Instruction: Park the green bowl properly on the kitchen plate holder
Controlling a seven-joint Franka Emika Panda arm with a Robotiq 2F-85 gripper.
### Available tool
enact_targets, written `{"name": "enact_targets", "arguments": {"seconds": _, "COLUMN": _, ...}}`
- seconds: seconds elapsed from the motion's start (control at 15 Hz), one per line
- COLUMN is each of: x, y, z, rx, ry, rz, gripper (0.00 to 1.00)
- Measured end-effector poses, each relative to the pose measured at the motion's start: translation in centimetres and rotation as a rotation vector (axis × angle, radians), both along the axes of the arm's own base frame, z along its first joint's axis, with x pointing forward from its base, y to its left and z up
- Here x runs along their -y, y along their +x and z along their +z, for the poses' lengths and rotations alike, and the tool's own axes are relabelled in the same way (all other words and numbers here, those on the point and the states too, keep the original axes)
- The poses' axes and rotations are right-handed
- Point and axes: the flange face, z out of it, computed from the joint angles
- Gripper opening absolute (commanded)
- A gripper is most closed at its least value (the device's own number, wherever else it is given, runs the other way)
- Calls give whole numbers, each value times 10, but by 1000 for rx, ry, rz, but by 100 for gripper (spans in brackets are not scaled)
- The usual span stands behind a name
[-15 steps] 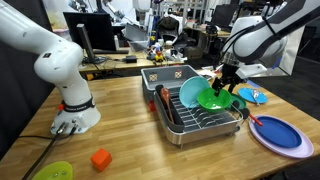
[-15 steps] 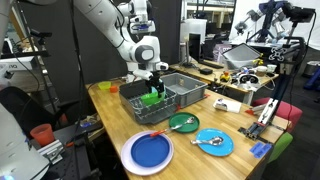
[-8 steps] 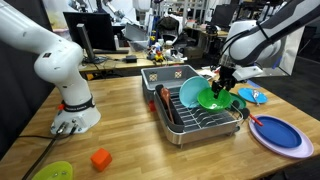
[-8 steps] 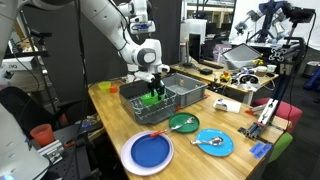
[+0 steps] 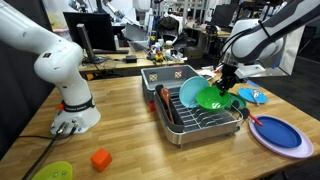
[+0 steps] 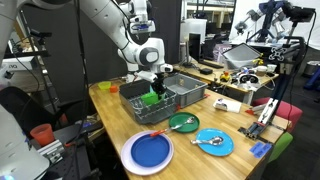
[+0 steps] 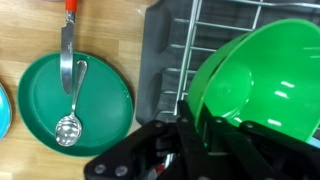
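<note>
My gripper clamped on rim of green bowl, right of centre in frame. Bowl tilted, just below gripper, over wires of kitchen plate holder, beside upright teal dish. Cannot tell if bowl touches wires. Wrist view: bowl fills right side, dark green plate with spoon at left.

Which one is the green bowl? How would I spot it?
Find the dish rack on the wooden table. The green bowl is tilted over it, pinched by the gripper. It's bright green and deep, unlike the teal dish beside it.
</note>
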Motion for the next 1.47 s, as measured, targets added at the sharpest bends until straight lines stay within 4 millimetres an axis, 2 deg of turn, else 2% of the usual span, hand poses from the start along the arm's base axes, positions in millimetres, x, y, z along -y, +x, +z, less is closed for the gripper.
{"name": "enact_targets", "arguments": {"seconds": 0.47, "x": 2, "y": -6, "z": -1, "rx": -63, "ry": 14, "rz": -24, "gripper": 1}}
{"name": "enact_targets", "arguments": {"seconds": 0.73, "x": -14, "y": -36, "z": 10, "rx": -297, "ry": 76, "rz": -19, "gripper": 1}}
{"name": "enact_targets", "arguments": {"seconds": 1.07, "x": -38, "y": -72, "z": 42, "rx": -552, "ry": 178, "rz": -4, "gripper": 1}}
{"name": "enact_targets", "arguments": {"seconds": 1.27, "x": -35, "y": -80, "z": 46, "rx": -682, "ry": 253, "rz": -46, "gripper": 1}}
{"name": "enact_targets", "arguments": {"seconds": 1.47, "x": -25, "y": -79, "z": 35, "rx": -796, "ry": 339, "rz": -102, "gripper": 1}}
